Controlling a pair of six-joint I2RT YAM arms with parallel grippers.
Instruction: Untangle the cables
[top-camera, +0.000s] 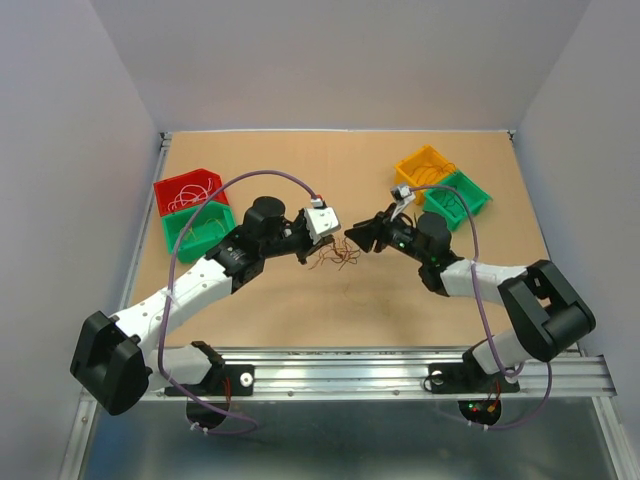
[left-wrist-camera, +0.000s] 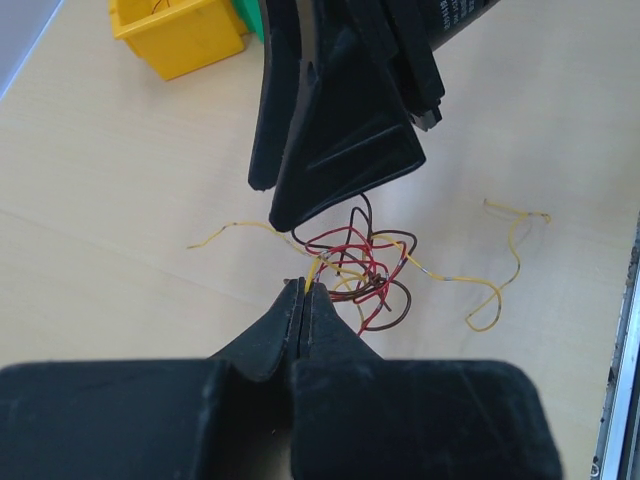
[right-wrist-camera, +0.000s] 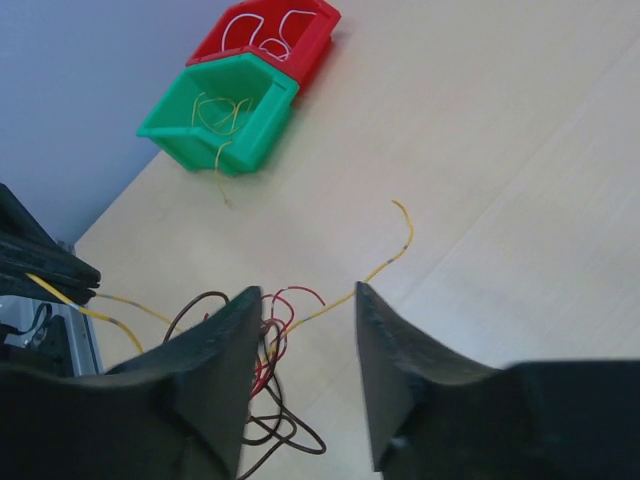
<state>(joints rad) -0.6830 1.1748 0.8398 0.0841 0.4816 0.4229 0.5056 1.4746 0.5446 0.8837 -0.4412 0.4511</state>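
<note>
— Where are the cables (left-wrist-camera: 365, 270)?
— Knotted in the air above the counter (top-camera: 300, 310), between both arms.
— And the left claw (left-wrist-camera: 303, 290)?
— Beside the knot, pressed together, seemingly pinching a yellow strand. The right claw (right-wrist-camera: 306, 293) is spread just above the knot.

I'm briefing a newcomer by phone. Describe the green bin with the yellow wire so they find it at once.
On the table's left side, two bins sit together. The green bin is the nearer one, in front of the red bin. The other green bin, across the table, sits beside a yellow bin instead.
</note>
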